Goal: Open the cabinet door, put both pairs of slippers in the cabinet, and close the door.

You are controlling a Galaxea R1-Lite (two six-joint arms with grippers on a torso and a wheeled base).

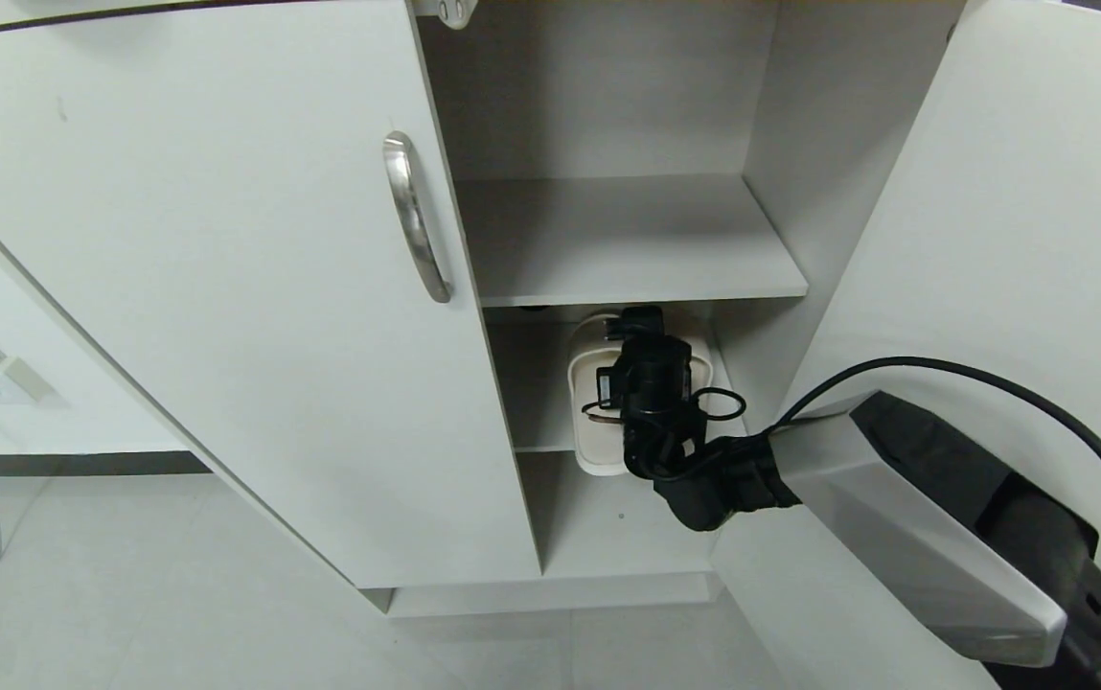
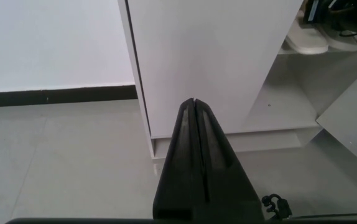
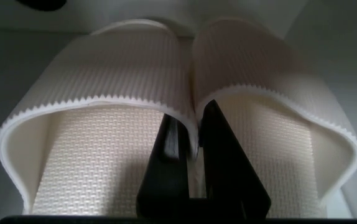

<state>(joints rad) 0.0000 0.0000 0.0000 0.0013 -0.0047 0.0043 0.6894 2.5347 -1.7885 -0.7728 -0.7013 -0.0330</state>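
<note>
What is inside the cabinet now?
A pair of cream slippers on the middle shelf, pinched by the right gripper, which covers part of them. The left door hides the rest.

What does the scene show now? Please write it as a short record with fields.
Cabinet: white flat-panel cabinet, shelves inside
Left door: shut, with a curved metal handle
Right door: swung open
Slippers: pair of cream-white textured slippers at the lower shelf, heels past its front edge
Right gripper: inside the cabinet, fingers shut on the slippers' inner upper edges
Left gripper: shut, holding nothing, over the grey tiled floor beside the cabinet
</note>
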